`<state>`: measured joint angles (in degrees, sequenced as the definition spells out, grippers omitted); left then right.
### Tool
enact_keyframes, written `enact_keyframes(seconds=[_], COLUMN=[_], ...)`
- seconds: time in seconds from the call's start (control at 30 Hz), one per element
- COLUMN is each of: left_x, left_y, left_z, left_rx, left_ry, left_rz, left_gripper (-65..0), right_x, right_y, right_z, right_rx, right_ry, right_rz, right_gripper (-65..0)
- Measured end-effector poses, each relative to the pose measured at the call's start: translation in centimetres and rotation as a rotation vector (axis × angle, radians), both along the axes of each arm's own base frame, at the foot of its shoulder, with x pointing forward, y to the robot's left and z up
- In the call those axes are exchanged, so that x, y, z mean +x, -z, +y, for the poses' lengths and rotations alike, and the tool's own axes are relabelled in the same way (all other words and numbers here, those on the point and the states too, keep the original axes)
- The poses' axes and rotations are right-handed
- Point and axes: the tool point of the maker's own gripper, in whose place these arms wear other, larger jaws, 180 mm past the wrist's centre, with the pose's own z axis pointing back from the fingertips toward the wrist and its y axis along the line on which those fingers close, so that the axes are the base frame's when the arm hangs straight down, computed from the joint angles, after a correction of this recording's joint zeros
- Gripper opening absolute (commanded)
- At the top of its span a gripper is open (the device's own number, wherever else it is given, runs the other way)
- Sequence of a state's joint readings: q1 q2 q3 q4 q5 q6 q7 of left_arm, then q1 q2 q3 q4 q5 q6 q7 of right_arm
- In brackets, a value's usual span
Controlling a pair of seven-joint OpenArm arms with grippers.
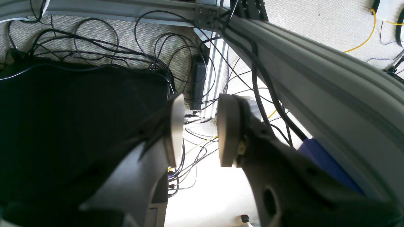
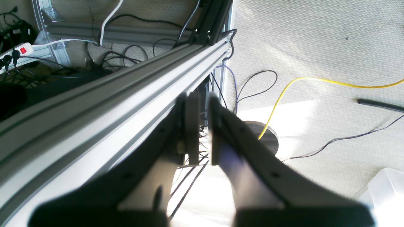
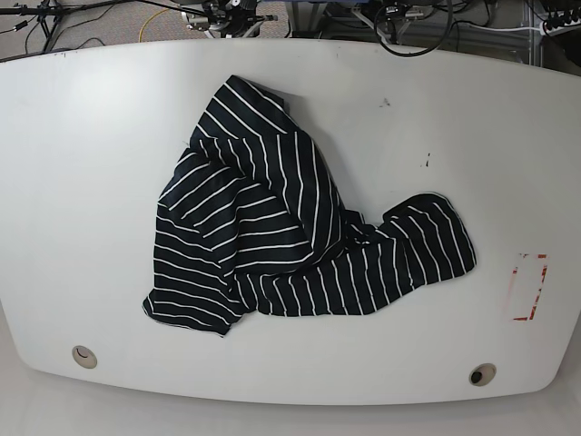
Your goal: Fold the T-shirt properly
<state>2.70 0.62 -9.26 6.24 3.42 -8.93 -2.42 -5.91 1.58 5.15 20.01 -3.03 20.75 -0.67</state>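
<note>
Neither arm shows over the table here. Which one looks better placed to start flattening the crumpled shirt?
Probably the left. Its gripper stands open with nothing between the fingers, while the right gripper is shut. Both point at the floor beside the frame, so neither is near the T-shirt, which lies bunched mid-table.

- The left gripper (image 1: 200,130) points toward 12 o'clock in its wrist view, pads (image 1: 228,129) parted with a clear gap, holding nothing.
- The right gripper (image 2: 202,126) likewise points toward 12 o'clock, jaws nearly together, empty.

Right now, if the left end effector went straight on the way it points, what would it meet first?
Likely the tangle of cables on the floor, seen between the left end effector's parted fingers; depth is unclear. Not the T-shirt.
</note>
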Motion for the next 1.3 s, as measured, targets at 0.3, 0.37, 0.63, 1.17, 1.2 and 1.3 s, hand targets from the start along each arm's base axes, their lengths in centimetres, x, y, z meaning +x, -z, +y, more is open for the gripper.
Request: enact_keyframes(seconds=[0.3,0.37,0.63,1.17,1.2,1.3], left_x=[-0.6,-0.8,-0.9,-1.0,-1.0,-1.1], left_y=[0.0,0.0,0.0,0.0,0.0,0.0], left_z=[0.2,0.2,0.2,0.1,0.1,0.1], left_rx=[0.01,0.01,0.009,0.008,0.008,0.008], left_ry=[-0.004,-0.004,-0.004,-0.005,-0.005,-0.005], left_rz=[0.0,0.002,0.003,0.0,0.0,0.0], left_gripper=[-48.8,-48.8,-48.8,-49.1,-49.1,-49.2], right_x=[-0.3,-0.5,-0.5,-0.6,-0.6,-0.6], right_y=[0.0,0.0,0.0,0.0,0.0,0.0], right_z=[-0.4,-0.6,-0.3,-0.1,-0.1,-0.1], right_rx=[-0.007,-0.009,-0.006,-0.003,-0.003,-0.003], right_ry=[-0.008,-0.008,-0.008,-0.013,-0.013,-0.013], right_rz=[0.004,0.005,0.008,0.01,0.01,0.011], right_gripper=[-61.4,-61.4,-61.4,-61.5,-61.5,-61.6])
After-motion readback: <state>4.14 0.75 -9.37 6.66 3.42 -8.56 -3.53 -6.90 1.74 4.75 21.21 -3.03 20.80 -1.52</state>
